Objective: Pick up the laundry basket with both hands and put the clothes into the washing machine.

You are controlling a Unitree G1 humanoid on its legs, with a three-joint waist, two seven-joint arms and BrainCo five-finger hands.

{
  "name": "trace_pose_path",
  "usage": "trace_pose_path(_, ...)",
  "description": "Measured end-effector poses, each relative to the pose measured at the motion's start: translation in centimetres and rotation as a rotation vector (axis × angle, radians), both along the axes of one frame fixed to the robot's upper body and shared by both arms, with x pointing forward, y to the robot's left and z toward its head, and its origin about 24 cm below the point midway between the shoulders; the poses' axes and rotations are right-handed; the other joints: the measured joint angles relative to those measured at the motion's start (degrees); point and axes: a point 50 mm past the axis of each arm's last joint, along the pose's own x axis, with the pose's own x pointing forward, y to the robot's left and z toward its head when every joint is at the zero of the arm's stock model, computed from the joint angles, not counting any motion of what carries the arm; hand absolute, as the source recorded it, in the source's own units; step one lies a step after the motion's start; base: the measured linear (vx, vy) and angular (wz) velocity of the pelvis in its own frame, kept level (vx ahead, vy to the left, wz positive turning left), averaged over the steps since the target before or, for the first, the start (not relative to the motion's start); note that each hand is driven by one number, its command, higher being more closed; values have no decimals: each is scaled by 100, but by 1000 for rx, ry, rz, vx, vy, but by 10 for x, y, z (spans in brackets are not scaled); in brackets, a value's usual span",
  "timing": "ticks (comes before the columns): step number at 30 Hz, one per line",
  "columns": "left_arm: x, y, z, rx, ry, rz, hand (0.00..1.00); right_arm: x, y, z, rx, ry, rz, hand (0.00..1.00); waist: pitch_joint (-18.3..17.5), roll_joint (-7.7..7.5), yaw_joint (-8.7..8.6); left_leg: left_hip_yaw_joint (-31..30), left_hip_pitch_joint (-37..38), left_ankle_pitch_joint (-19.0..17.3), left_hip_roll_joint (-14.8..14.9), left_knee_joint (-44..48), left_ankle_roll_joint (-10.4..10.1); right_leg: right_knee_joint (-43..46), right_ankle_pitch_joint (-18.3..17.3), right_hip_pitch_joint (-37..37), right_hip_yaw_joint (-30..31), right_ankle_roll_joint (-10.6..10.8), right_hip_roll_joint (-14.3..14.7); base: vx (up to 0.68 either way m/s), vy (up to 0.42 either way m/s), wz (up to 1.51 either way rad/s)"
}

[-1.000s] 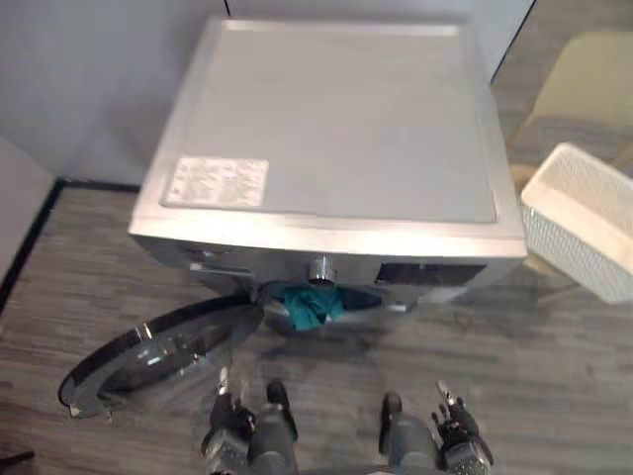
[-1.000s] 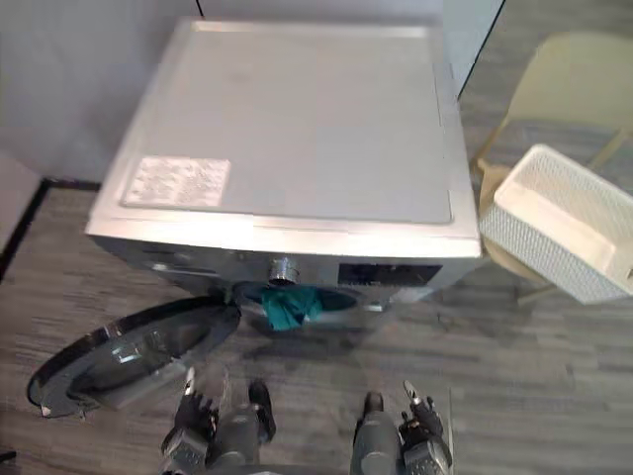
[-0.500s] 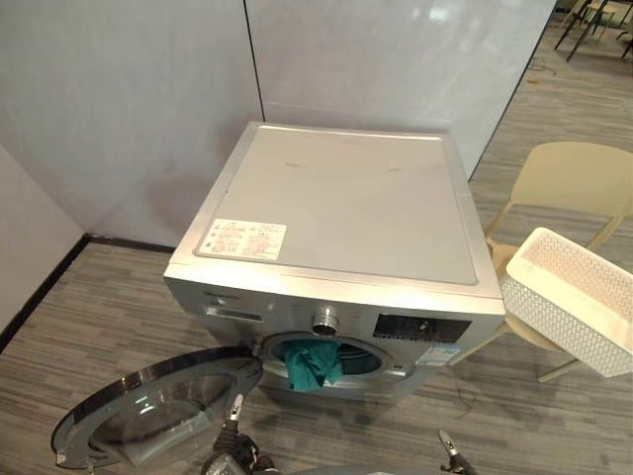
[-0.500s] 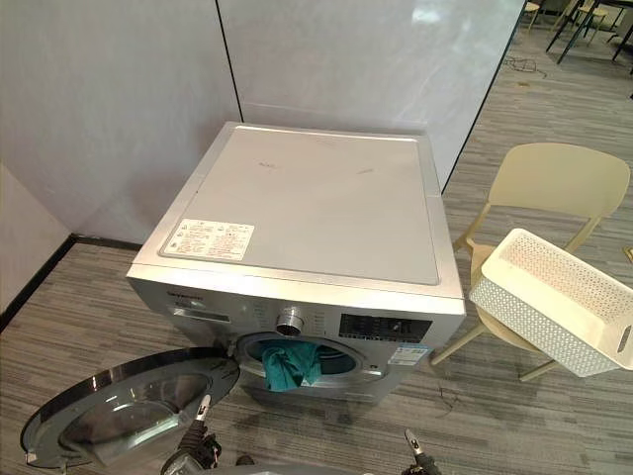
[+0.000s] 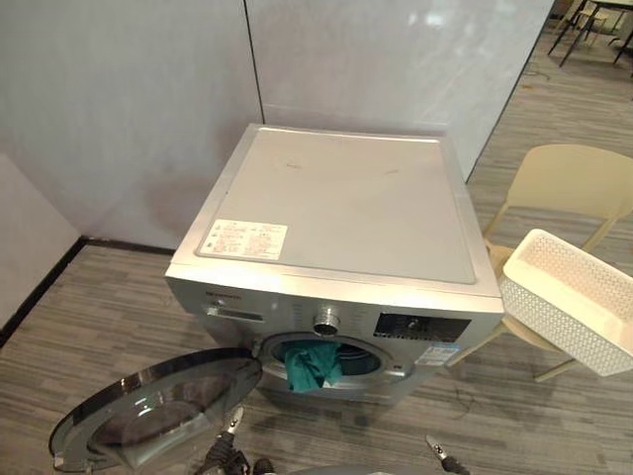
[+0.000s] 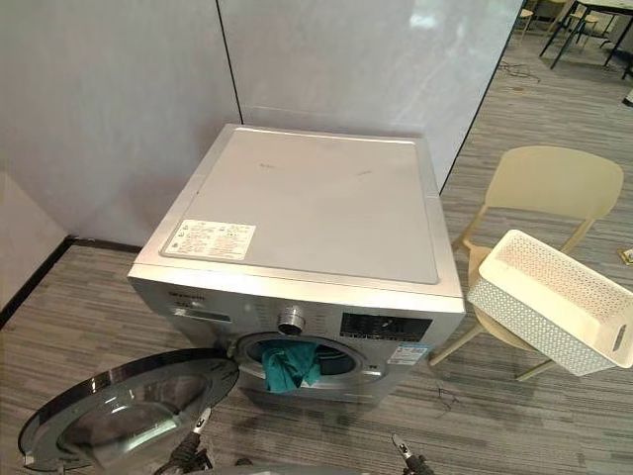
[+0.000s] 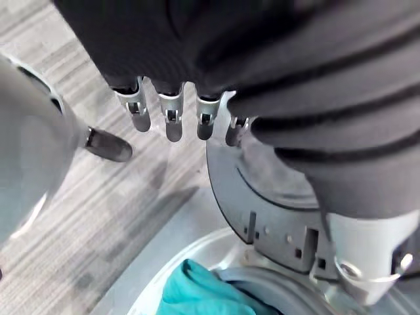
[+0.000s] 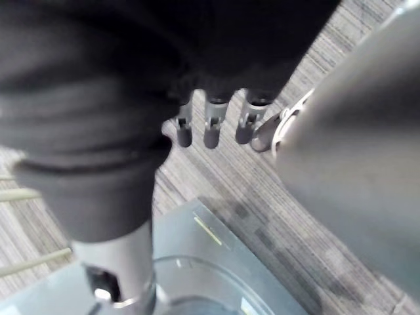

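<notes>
The silver front-loading washing machine [image 5: 336, 208] stands against the wall, its round door [image 5: 148, 416] swung open to the left. A teal cloth [image 5: 312, 364] hangs out over the rim of the drum opening and also appears in the left wrist view as the teal cloth [image 7: 197, 292]. The white perforated laundry basket [image 5: 569, 297] rests tilted on a beige chair to the machine's right. My left hand [image 5: 226, 453] is low at the front, by the door, its fingers [image 7: 172, 121] straight and empty. My right hand [image 5: 443, 457] is low at the front right, its fingers [image 8: 211, 128] relaxed and empty.
The beige chair [image 5: 579, 183] stands right of the machine on the grey plank floor. White wall panels run behind the machine and a lower wall with dark skirting [image 5: 35, 297] runs along the left. More chair legs [image 5: 593, 25] stand far off at the top right.
The camera has lifted, so the wall and the whole machine now show. Both hands have sunk to the bottom edge of the eye views. The cloth, door and basket stay put.
</notes>
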Motion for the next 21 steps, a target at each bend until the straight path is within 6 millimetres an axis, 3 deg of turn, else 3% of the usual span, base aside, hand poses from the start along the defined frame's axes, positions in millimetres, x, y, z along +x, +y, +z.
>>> trace_pose_path(3, 23, -1, 5, 5, -55, -14, 0, 25, 3, 6, -17, -73, 69, 0, 393, 8, 11, -59, -411, 50, 18, 164, 41, 167, 38, -370, -31, -12, -15, -71, 15, 10)
trace_pose_path(5, 61, -3, 16, 18, -149, -60, 0, 64, 6, 20, -35, -201, 116, 0, 909, -31, 22, -109, -1064, -47, 150, 739, 92, 534, 53, -872, -29, -34, 3, -146, 0, 5)
trace_pose_path(6, 66, -4, 18, 20, -158, -70, 0, 68, 7, 22, -38, -215, 121, 0, 951, -29, 25, -111, -1157, -66, 169, 817, 92, 583, 53, -941, -29, -34, 9, -120, -2, -6)
trace_pose_path(7, 94, -15, 28, 31, -227, -135, 0, 90, 13, 32, -44, -294, 152, 0, 1241, -31, 37, -137, -1595, -239, 286, 1313, 117, 886, 52, -1316, -6, -34, 27, -128, 4, -13)
trace_pose_path(8, 105, -20, 33, 29, -255, -154, 0, 97, 16, 36, -43, -321, 160, 0, 1343, -34, 40, -141, -1733, -316, 318, 1501, 134, 993, 50, -1432, 10, -35, 27, -171, 21, -26)
trace_pose_path(10, 148, -47, 56, 23, -382, -237, 0, 120, 24, 50, -46, -408, 180, 0, 1669, -38, 36, -90, -2276, -601, 432, 2172, 202, 1407, 15, -1954, 156, -40, 3, -200, 61, -35)
trace_pose_path(11, 160, -55, 64, 22, -422, -265, 0, 125, 25, 54, -50, -427, 186, 0, 1738, -39, 31, -47, -2435, -663, 467, 2343, 222, 1522, -6, -2123, 191, -45, -13, -191, 81, -43)
trace_pose_path(12, 188, -71, 87, 28, -524, -317, 0, 135, 29, 62, -55, -474, 194, 0, 1924, -83, 27, -11, -2785, -802, 501, 2672, 277, 1780, -83, -2514, 326, -48, -55, -215, 78, -34)
trace_pose_path(16, 238, -100, 139, 20, -710, -360, 0, 166, 37, 86, -65, -586, 189, 0, 2268, -145, -85, 114, -3801, -988, 724, 3375, 359, 2351, -108, -3642, 621, -72, -29, -200, 60, -35)
trace_pose_path(21, 272, -113, 185, -8, -832, -322, 0, 193, 47, 117, -56, -725, 161, 0, 2508, -203, -137, 121, -4882, -1175, 1093, 4164, 447, 2727, -69, -4676, 802, -116, 198, -67, 20, -38)
